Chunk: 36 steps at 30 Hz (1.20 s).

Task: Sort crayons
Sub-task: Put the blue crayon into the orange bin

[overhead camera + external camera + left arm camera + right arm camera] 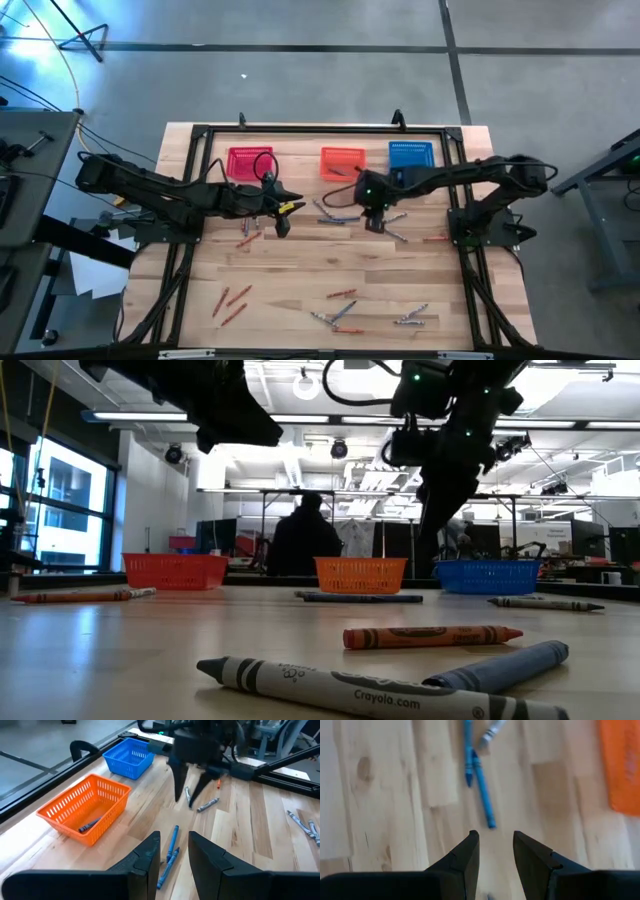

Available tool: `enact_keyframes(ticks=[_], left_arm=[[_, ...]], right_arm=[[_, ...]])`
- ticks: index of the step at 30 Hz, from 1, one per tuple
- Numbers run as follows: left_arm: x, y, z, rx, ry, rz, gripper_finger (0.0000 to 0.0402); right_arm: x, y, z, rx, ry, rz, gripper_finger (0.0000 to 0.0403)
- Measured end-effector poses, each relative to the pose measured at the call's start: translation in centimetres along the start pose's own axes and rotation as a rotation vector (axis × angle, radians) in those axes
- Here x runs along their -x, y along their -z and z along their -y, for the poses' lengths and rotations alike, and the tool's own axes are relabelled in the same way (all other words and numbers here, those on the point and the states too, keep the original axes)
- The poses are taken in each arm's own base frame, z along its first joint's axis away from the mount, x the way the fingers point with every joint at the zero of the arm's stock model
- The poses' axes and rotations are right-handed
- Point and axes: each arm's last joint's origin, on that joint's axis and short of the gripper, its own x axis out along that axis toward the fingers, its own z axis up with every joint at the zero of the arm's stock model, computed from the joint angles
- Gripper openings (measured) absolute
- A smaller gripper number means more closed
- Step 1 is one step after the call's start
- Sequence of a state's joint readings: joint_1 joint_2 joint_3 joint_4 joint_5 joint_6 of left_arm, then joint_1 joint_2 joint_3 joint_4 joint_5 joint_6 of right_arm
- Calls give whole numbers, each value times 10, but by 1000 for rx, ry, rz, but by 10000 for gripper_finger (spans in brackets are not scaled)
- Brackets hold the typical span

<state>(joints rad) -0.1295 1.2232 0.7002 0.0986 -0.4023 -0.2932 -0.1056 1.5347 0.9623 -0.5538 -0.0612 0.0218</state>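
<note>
Evidently both arms hang mid-table, each gripper's fingers parted a little and holding nothing. The right gripper points down at two blue crayons on the table, likely lining up a pick for the blue basket. The left gripper hovers nearby. Other crayons lie scattered; one dark one sits in the orange basket, the red basket beside it.

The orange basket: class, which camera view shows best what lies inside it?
The left wrist view: it looks down into the orange basket, where one dark crayon lies. The high view shows it small; the low view only its side wall; the right wrist view just an orange edge.
</note>
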Motion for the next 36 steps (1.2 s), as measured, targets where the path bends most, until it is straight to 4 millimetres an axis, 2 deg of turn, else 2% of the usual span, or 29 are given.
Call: enact_keyframes(ticks=[6, 12, 22, 31, 36], left_arm=[[0, 1, 0, -5, 2, -10, 87], [0, 4, 0, -17, -3, -37, 87], [1, 5, 0, -24, -6, -53, 87], [2, 8, 3, -38, 7, -72, 87], [4, 9, 7, -45, 23, -74, 87]], right_arm=[[-29, -8, -4, 49, -9, 32, 114], [-53, -5, -3, 67, -9, -17, 114], [-64, -5, -2, 64, -7, -28, 114], [-82, -1, -1, 37, -1, -73, 114], [-82, -1, 0, 0, 19, -74, 99]])
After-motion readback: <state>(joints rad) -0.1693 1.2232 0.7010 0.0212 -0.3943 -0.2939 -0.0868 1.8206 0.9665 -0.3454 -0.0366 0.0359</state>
